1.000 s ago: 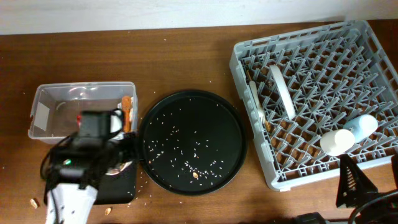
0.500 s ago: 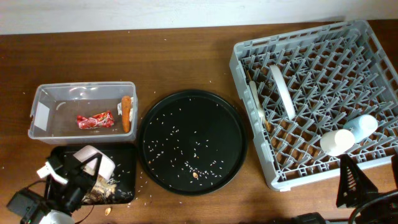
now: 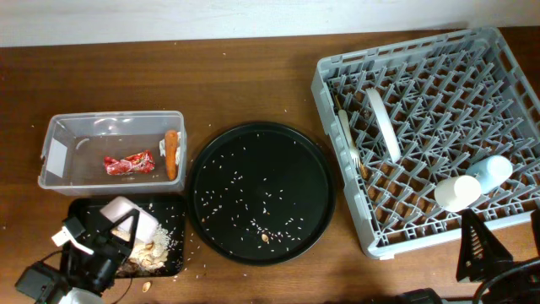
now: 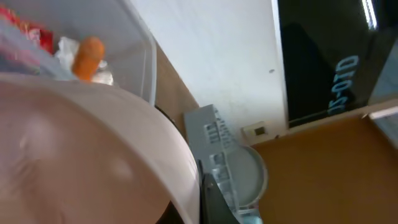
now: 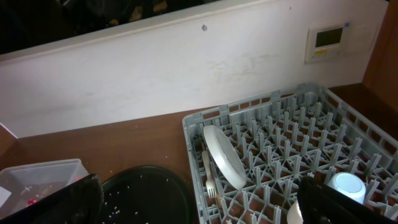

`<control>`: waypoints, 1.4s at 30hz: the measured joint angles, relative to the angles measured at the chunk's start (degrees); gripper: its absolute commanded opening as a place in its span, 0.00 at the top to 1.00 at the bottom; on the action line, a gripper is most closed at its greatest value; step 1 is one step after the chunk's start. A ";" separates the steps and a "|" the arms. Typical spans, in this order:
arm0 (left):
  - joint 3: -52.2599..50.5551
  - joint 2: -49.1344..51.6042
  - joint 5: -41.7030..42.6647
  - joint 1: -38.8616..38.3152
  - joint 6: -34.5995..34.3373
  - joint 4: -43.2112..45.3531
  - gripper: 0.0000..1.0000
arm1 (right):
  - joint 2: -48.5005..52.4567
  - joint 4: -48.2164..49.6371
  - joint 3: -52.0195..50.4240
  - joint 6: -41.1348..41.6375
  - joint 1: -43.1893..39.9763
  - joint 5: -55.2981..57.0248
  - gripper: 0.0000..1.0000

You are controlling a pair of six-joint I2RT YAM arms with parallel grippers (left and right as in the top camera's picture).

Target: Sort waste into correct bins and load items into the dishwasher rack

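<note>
Grasping the camera-filling white bowl [image 3: 126, 211], the left tool [image 3: 108, 232] hangs near scraps [image 3: 150, 247] visible only overhead.

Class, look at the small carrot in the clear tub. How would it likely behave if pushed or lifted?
The carrot looks rounded and tapered, so a push would probably roll it in a curve. It lies straight, so it is likely stiff rather than floppy. It looks small within the clear tub, so it is probably light.

Overhead view was lit evenly and sharply focused; faint shadows were cast on worktop [image 3: 253, 76]. Left wrist view was heavily blurred, crowded by out-of-focus white bowl [image 4: 81, 155].
</note>
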 measured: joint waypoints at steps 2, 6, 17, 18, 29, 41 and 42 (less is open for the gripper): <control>-0.15 0.00 0.57 -0.02 2.21 0.81 1.00 | 0.00 -0.09 0.00 0.00 0.00 0.00 0.01; -0.17 0.02 -0.48 -0.13 3.43 -1.97 1.00 | 0.00 -0.04 0.00 0.00 0.00 0.02 0.01; -0.68 1.42 -1.44 -2.99 7.87 -3.58 1.00 | 0.00 -0.07 0.00 0.04 0.00 0.00 0.01; -0.63 1.42 0.39 -4.35 7.30 -3.08 1.00 | 0.00 -0.04 0.00 0.02 0.00 0.00 0.01; 32.50 2.01 -31.76 -57.86 -12.70 5.70 1.00 | 0.04 0.04 0.00 0.00 0.00 0.00 0.01; 33.24 45.35 -40.70 -90.75 -56.96 95.97 1.00 | 0.11 0.02 0.00 0.00 0.00 -0.17 0.01; 33.22 46.75 -40.83 -91.95 -60.02 98.25 1.00 | 0.11 0.00 0.00 0.00 0.00 -0.22 0.01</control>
